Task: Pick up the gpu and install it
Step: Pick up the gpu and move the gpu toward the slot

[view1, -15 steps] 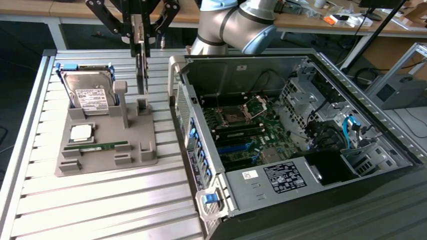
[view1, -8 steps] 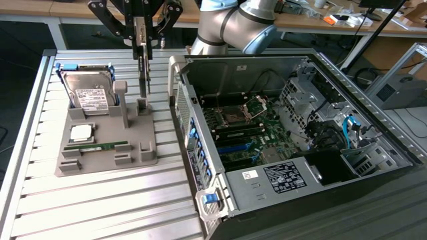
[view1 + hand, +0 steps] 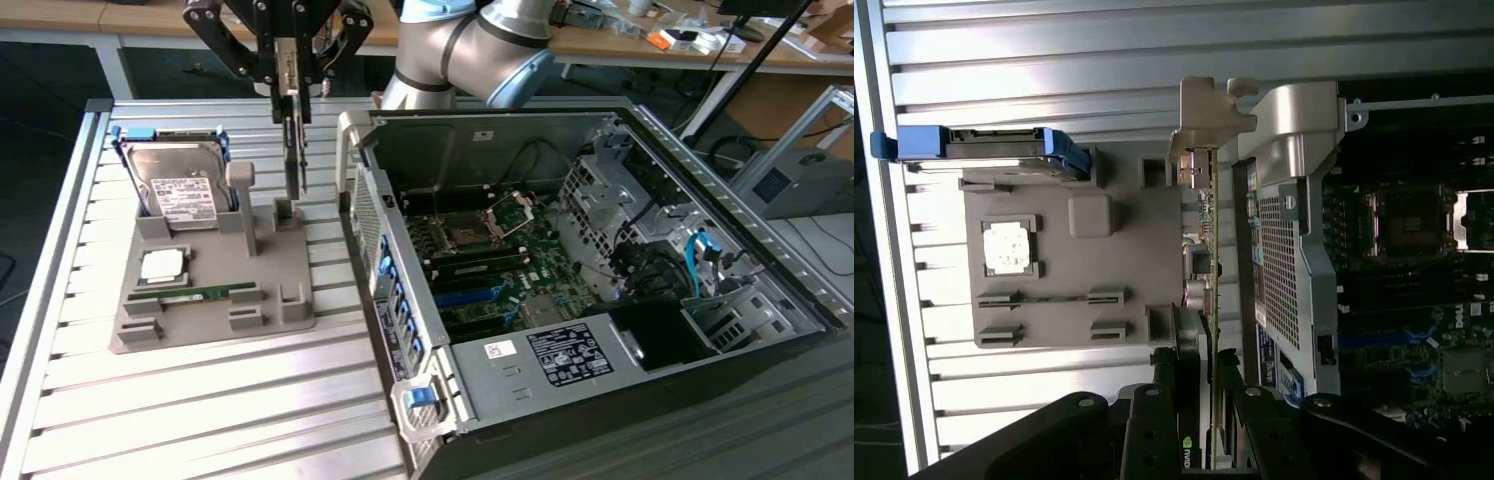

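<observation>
Upper left of the exterior view, the gripper point(image 3: 290, 95) clamps the gpu point(image 3: 292, 150) by its top edge. The card hangs upright, edge-on, its lower edge just over a slot of the holder point(image 3: 214, 300). Open room separates it from the drive point(image 3: 180, 190); the case point(image 3: 467, 150) wall stands near on the exterior view's right.

Hard drive point(image 3: 180, 190) stands in grey holder point(image 3: 214, 312) (blue-railed); open computer case point(image 3: 461, 150).

I read a green NVIDIA mark point(image 3: 1187, 452) on the gpu point(image 3: 1204, 250); print on the hard drive label point(image 3: 184, 196) and the case sticker point(image 3: 570, 355) is too small to read
</observation>
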`<state>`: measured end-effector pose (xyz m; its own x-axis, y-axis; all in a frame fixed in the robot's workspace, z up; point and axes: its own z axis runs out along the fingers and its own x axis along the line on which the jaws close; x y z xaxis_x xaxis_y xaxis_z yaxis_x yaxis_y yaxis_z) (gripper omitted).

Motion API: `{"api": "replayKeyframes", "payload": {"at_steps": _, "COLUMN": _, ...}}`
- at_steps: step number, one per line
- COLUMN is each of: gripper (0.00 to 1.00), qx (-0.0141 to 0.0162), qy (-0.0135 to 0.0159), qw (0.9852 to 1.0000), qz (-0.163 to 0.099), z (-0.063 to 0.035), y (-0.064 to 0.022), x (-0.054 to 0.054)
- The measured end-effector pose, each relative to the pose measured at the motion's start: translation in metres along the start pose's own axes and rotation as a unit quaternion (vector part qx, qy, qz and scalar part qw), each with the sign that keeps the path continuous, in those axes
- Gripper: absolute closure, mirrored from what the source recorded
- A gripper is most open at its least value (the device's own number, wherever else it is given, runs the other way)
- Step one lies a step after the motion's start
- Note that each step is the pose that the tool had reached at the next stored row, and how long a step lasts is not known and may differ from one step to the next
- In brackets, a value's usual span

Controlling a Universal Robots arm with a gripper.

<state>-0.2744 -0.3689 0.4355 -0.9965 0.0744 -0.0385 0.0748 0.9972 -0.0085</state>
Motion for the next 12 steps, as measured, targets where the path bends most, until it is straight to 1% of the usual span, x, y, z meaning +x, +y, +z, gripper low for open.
{"api": "replayKeyframes", "payload": {"at_steps": 12, "gripper": 0.73, "qx": 0.0, "qy": 0.0007, "qw": 1.0, "qz": 0.0, "z": 0.0005, "y": -0.0038, "x": -0.013}}
